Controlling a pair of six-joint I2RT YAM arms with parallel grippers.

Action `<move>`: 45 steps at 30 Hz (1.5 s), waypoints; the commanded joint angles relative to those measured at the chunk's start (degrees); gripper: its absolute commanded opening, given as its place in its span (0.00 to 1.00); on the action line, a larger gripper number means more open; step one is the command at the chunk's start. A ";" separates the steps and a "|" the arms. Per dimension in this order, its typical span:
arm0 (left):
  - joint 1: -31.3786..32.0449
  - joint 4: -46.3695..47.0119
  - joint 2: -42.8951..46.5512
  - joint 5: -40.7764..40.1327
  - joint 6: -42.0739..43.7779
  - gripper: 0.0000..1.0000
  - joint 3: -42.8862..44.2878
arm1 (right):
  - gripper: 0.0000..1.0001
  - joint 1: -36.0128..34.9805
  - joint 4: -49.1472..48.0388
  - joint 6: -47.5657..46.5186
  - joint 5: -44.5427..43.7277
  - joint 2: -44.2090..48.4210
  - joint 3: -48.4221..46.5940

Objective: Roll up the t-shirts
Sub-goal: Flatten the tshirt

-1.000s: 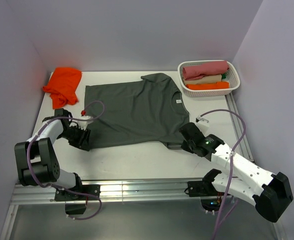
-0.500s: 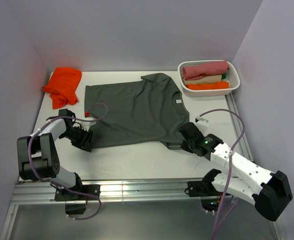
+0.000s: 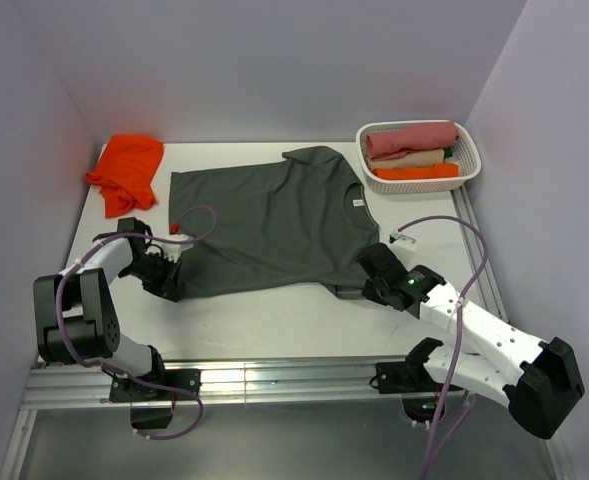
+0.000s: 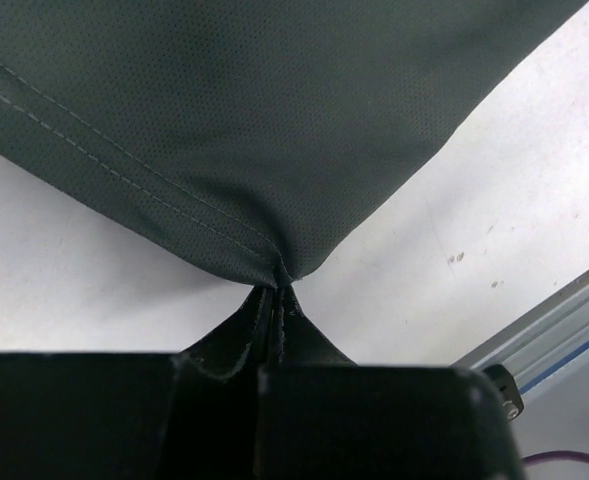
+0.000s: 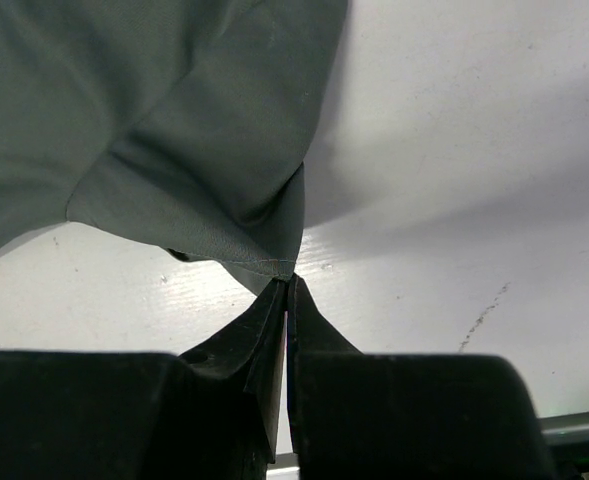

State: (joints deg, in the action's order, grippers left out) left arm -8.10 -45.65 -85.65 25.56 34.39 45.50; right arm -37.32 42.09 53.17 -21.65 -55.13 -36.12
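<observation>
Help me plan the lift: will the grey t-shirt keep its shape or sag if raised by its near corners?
Probably floppy: the grey t-shirt puckers where the left gripper and right gripper pinch its near edge, so its middle would likely sag. It looks thin and light, so it should lift easily.

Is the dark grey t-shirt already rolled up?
No, the dark grey t-shirt lies spread out flat across the white table, with no part of it rolled.

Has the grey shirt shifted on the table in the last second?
No. The grey shirt has not shifted: its collar lies as close to the basket, and its far left corner to the orange shirt, as before.
</observation>
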 commanded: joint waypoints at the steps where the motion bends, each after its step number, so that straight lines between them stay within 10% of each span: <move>1: 0.01 -3.30 3.99 -0.42 2.52 0.00 0.91 | 0.06 0.49 2.65 -0.52 -2.26 0.20 -2.90; 17: -5.61 -5.95 6.98 -4.47 5.69 0.00 1.79 | 0.02 -0.82 3.53 -0.87 1.26 1.88 -0.27; 26: -5.79 -7.17 5.05 -2.27 5.42 0.00 3.99 | 0.30 -7.75 0.02 2.20 1.35 3.98 -2.90; 45: -5.70 -6.65 5.05 -2.89 5.42 0.00 3.02 | 0.31 -19.02 -14.04 4.49 3.54 -18.25 -5.72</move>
State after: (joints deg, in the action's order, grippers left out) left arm -13.58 -51.79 -80.53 21.71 38.50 47.64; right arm -56.12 32.47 57.10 -18.11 -71.96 -41.56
